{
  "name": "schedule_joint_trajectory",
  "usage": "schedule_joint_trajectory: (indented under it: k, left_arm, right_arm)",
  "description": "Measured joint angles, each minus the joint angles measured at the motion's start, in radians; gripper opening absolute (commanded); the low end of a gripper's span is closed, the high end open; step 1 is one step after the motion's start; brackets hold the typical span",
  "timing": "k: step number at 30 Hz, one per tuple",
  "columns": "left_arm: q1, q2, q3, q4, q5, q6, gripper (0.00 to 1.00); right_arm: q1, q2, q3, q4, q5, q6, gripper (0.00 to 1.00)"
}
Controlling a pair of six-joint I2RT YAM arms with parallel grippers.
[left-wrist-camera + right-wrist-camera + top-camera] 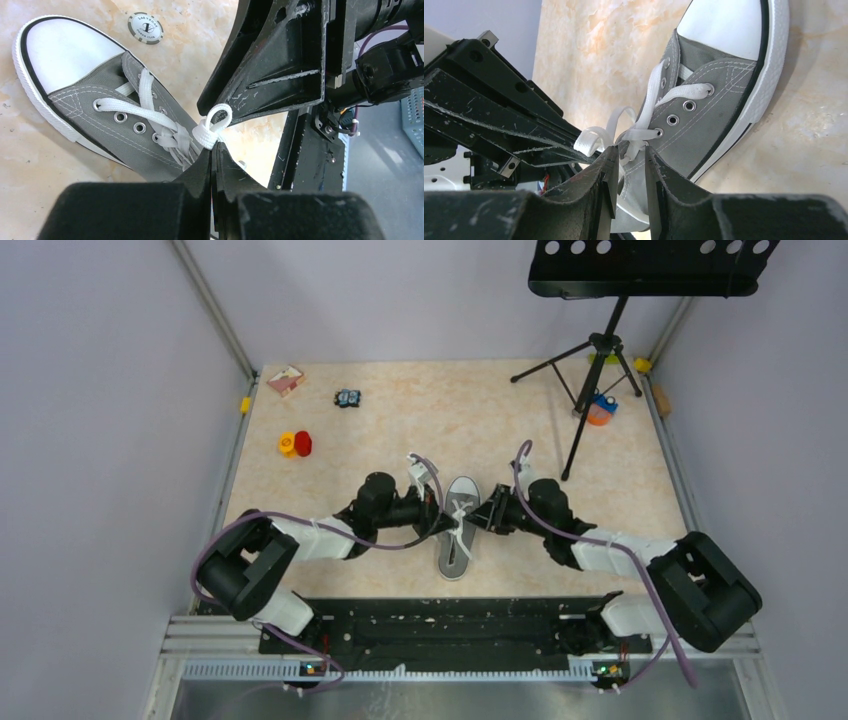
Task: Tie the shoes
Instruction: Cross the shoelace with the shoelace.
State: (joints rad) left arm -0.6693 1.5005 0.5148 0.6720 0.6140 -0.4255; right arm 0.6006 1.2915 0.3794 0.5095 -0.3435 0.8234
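A grey canvas shoe (455, 558) with a white toe cap and white laces lies on the table between both arms, toe pointing away from the bases. My left gripper (441, 508) comes in from the left. In the left wrist view it (214, 149) is shut on a small white lace loop (214, 127) beside the eyelets of the shoe (100, 85). My right gripper (631, 150) faces it from the other side, jaws apart, with a lace strand (630, 146) hanging loosely between its tips above the shoe (714, 100). The two grippers nearly touch.
A poker chip (145, 28) lies by the toe cap. Red and yellow pieces (295, 444), a small box (285, 380) and a dark object (347, 398) sit far left. A music stand's tripod (600, 350) and an orange-blue object (601, 410) stand far right.
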Motion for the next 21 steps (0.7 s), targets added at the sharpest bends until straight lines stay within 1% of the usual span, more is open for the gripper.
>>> schedule_joint_trajectory:
  k: [4,7,14,21]
  left_arm:
    - [0.0,0.0,-0.001,0.0,0.006,0.003,0.0]
    - [0.0,0.0,-0.001,0.0,0.012,0.005,0.0]
    - [0.0,-0.007,-0.002,-0.002,0.022,0.007,0.0]
    - [0.001,-0.013,-0.003,-0.002,0.025,0.009,0.0]
  right_arm:
    - [-0.008,0.003,-0.001,0.016,0.002,0.002,0.28]
    - [-0.019,0.021,-0.021,0.08,-0.008,0.015,0.28]
    - [-0.034,0.098,-0.051,0.164,-0.062,0.035,0.27]
    - [-0.034,0.113,-0.068,0.248,-0.119,0.049,0.27]
